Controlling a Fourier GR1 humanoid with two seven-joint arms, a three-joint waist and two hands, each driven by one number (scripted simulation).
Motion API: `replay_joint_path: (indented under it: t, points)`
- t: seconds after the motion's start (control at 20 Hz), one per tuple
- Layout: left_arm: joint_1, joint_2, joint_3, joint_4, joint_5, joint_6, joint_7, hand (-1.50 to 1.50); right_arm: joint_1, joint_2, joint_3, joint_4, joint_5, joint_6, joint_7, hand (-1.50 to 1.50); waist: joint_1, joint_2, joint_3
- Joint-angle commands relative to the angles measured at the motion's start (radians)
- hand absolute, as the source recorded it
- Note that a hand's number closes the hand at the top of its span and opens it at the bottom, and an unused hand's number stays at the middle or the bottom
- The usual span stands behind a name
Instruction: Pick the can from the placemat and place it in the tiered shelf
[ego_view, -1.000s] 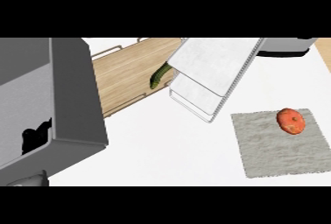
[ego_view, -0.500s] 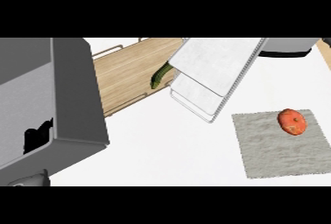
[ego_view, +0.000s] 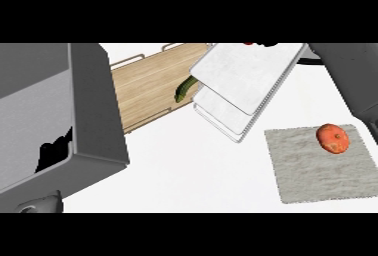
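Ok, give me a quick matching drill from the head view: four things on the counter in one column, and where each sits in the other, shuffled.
Things:
1. orange fruit
2. grey placemat
3. green vegetable
4. tiered shelf

Places:
A. view's lower right, flat on the counter
B. on the wooden board, partly under the shelf
C. top centre, white
D. on the placemat, near its far right corner

Pairs: 1-D, 2-A, 3-B, 4-C

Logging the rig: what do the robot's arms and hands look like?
A boxy plain grey forearm shows, at left, with a black patch on it, likely the left hand. No cables or markings show. Part of the right arm, dark grey, shows at upper right.
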Motion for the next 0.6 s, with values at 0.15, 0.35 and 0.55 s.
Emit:
replay_joint_path:
  t: [0.15,0.35,0.55]
  points:
    - [-0.007,-0.048,-0.082,0.030,0.007,-0.035,0.008,0.00,0.027,0.177,-0.187,0.174,-0.241,0.202,0.106,-1.50,0.009,0.024,-0.014]
    - [0.003,-0.048,-0.065,0.048,0.009,-0.033,-0.012,0.00,-0.007,0.184,-0.307,0.228,-0.355,0.255,0.141,-1.50,-0.003,0.020,-0.014]
    - [-0.010,-0.048,-0.106,0.035,0.014,-0.003,0.013,0.00,-0.050,0.150,-0.401,0.255,-0.427,0.219,0.144,-1.50,-0.001,0.023,-0.013]
